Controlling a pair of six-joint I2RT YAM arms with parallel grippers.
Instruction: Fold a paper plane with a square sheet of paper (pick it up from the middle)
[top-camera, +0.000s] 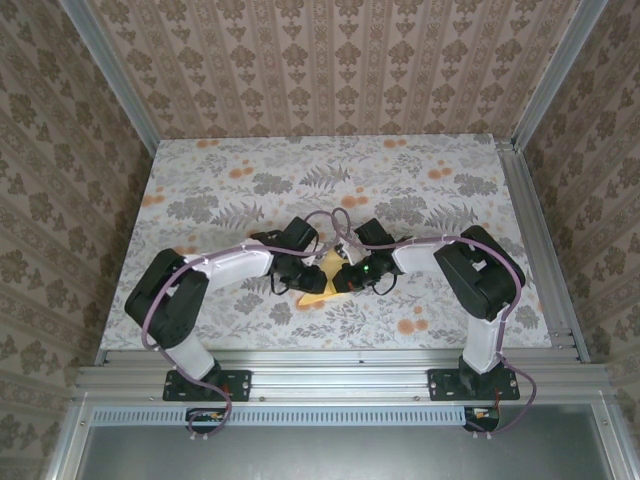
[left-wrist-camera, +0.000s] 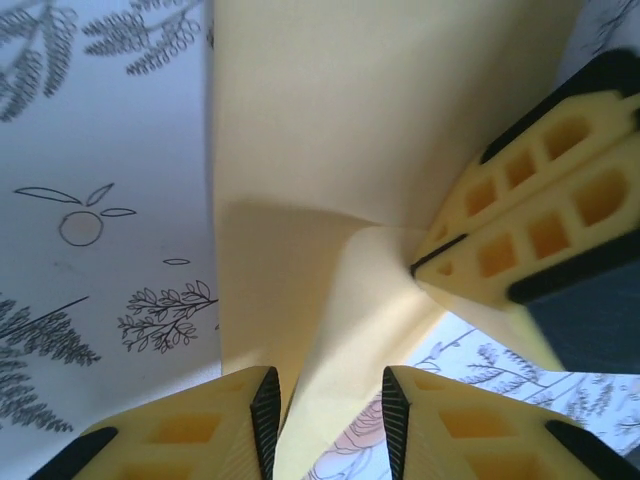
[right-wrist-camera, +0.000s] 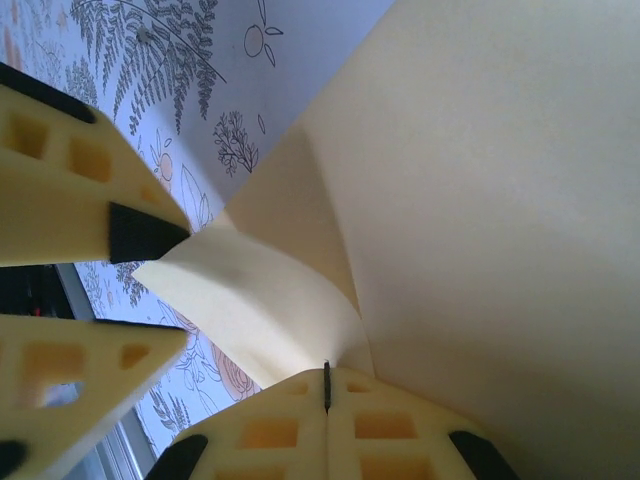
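Note:
The square sheet of paper (top-camera: 322, 283) is pale yellow and lies on the flowered cloth between the two arms, creased, with one flap lifted. My right gripper (right-wrist-camera: 326, 385) is shut on the fold of that raised flap, and its tip (left-wrist-camera: 432, 267) pinches the paper at the crease. My left gripper (left-wrist-camera: 330, 425) is open. The flap's free end runs loosely between its pads (left-wrist-camera: 266, 415), near the left one. The left gripper's two fingers (right-wrist-camera: 150, 235) stand apart around the flap's tip. A paper plane shape is out of view.
The flowered cloth (top-camera: 250, 190) covers the table. Patterned walls stand close on the left, back and right. An aluminium rail (top-camera: 330, 375) runs along the near edge, where both arm bases are bolted. Both arms bend inward and their wrists nearly touch at the centre.

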